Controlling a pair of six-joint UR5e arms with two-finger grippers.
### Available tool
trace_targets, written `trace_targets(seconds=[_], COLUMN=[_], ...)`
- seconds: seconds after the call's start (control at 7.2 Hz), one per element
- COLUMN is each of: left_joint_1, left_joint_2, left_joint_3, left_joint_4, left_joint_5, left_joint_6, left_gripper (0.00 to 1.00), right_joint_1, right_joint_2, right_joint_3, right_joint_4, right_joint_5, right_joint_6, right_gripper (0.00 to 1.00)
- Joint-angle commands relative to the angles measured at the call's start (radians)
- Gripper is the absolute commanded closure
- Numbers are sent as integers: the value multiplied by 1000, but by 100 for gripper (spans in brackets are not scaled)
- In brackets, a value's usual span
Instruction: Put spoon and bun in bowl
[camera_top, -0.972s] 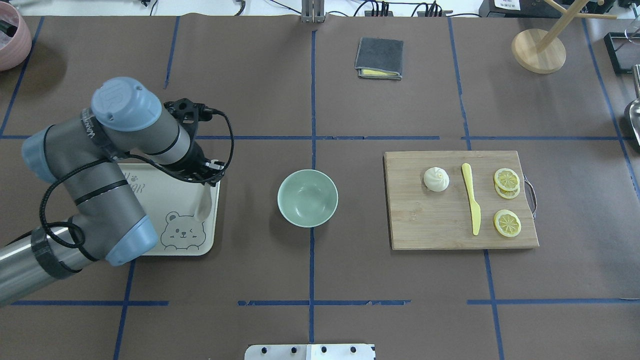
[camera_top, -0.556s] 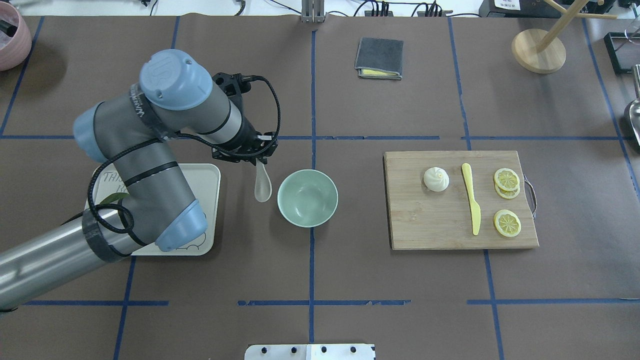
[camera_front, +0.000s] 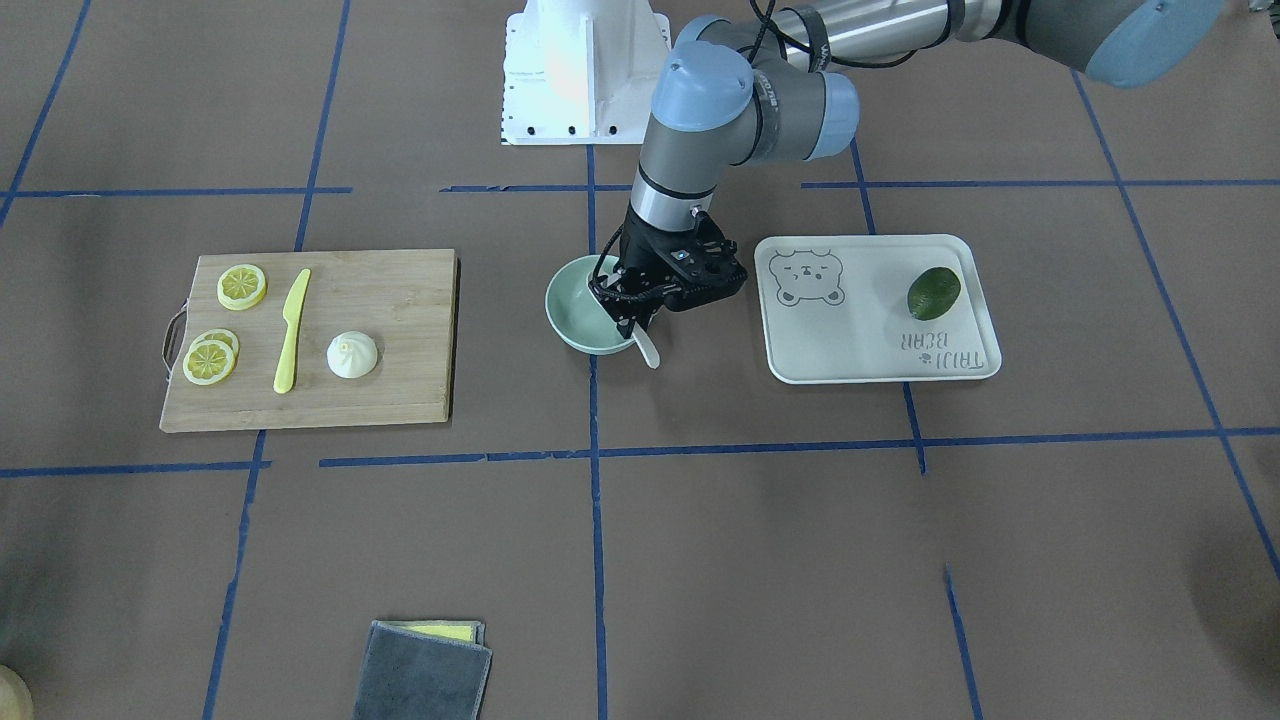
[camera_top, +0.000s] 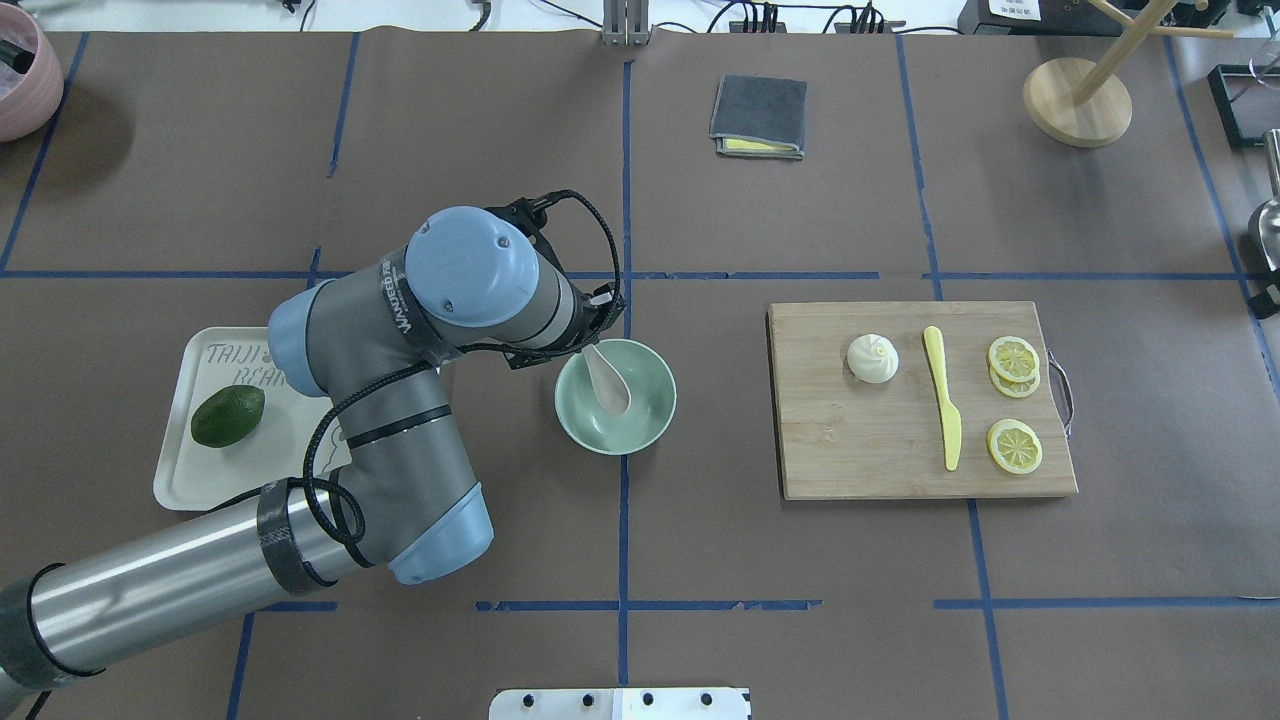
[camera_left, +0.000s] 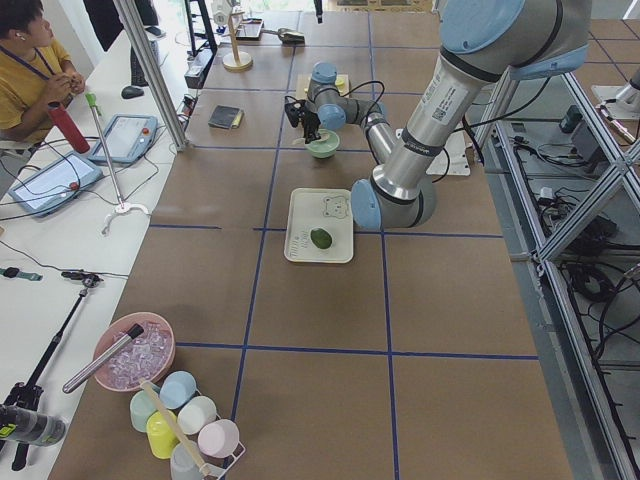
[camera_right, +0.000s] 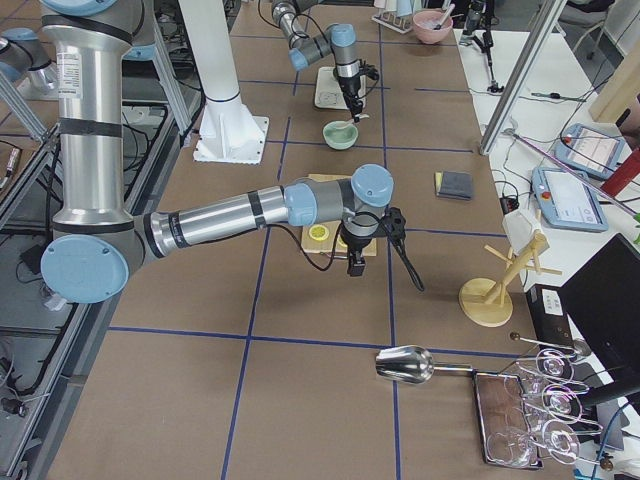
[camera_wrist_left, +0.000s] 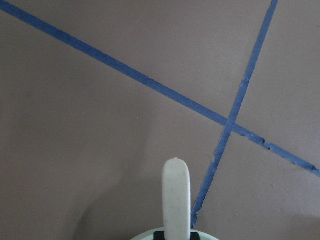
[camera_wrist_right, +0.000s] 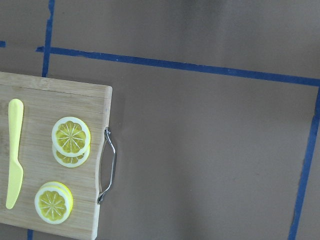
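My left gripper (camera_front: 632, 320) is shut on the handle of the off-white spoon (camera_top: 606, 380) and holds it tilted over the pale mint-green bowl (camera_top: 650, 420), scoop down inside the rim. The spoon (camera_front: 646, 350) and bowl (camera_front: 570, 315) also show in the front view. The left wrist view shows the spoon handle (camera_wrist_left: 176, 200). The white bun (camera_top: 872, 358) sits on the wooden cutting board (camera_top: 880, 450) to the right of the bowl. My right gripper (camera_right: 356, 264) hovers over the board's far end; I cannot tell if it is open.
A yellow knife (camera_top: 942, 395) and lemon slices (camera_top: 1013, 358) lie on the board. A white bear-print tray (camera_top: 200, 480) with a green fruit (camera_top: 228, 415) lies left of the bowl. A grey cloth (camera_top: 758, 116) and a wooden stand (camera_top: 1077, 100) are at the back.
My left arm has carried the spoon rightwards from the tray to over the bowl. The bun and the board have not moved.
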Motion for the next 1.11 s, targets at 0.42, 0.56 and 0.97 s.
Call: trace_targets(seconds=[0.42, 0.56, 0.97], left_joint_1=[-2, -45, -90], left_joint_2=[143, 183, 231], left_joint_3=[-229, -263, -282], left_joint_4=[28, 28, 26], left_joint_5=[19, 16, 12], left_joint_6=[205, 326, 429], left_gripper=[0, 0, 0], right_joint_1=[-226, -310, -513], right_joint_2=[44, 71, 338], right_joint_3=[53, 30, -99], right_joint_4=[186, 287, 319], right_joint_5=[-72, -155, -333], right_joint_6=[447, 605, 942], right_gripper=[0, 0, 0])
